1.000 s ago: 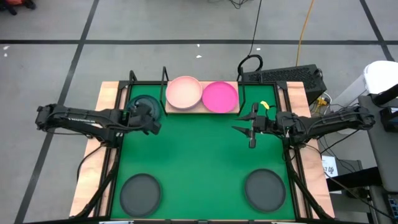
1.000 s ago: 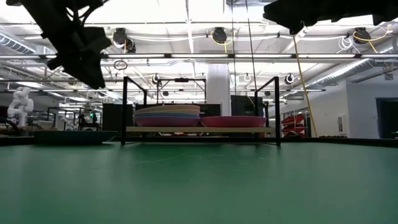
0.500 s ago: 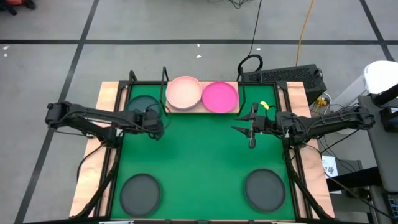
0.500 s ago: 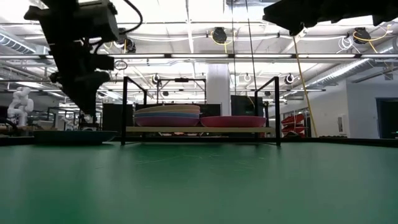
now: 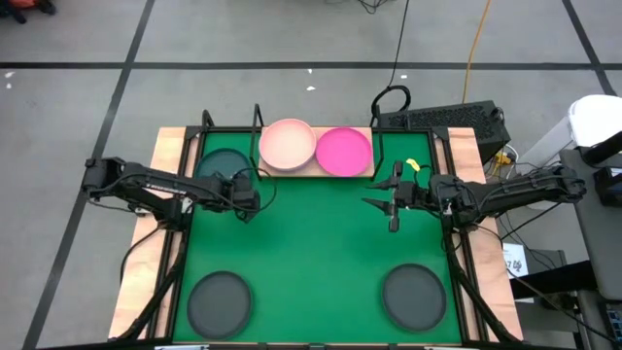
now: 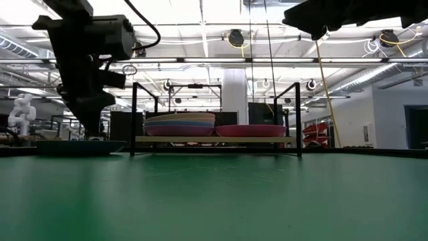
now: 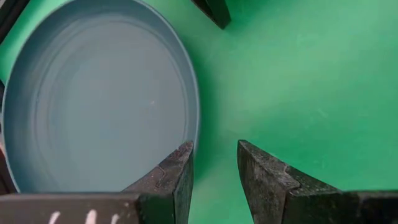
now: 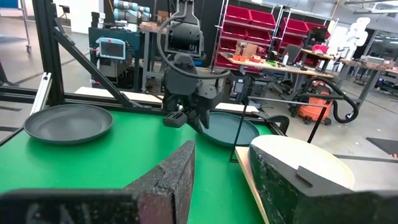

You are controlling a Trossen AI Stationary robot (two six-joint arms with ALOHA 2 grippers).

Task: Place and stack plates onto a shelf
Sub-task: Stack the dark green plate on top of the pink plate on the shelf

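Observation:
A dark teal plate lies flat on the green mat, left of the shelf. The shelf holds a stack topped by a light pink plate and, beside it, a magenta plate. My left gripper is open and low over the teal plate's right rim, with one finger above the plate's inside and one above the mat. The low view shows its tips just above the plate. My right gripper hangs open over the mat, right of the shelf's near edge.
Two dark grey plates rest on the mat near the table's near edge. Black rod posts stand at the shelf's corners. The green mat between the arms is bare.
My left gripper has come down from high above the teal plate. It has also shifted toward the table's right and slightly near, ending low at the plate's right rim. The plates and my right arm have stayed still.

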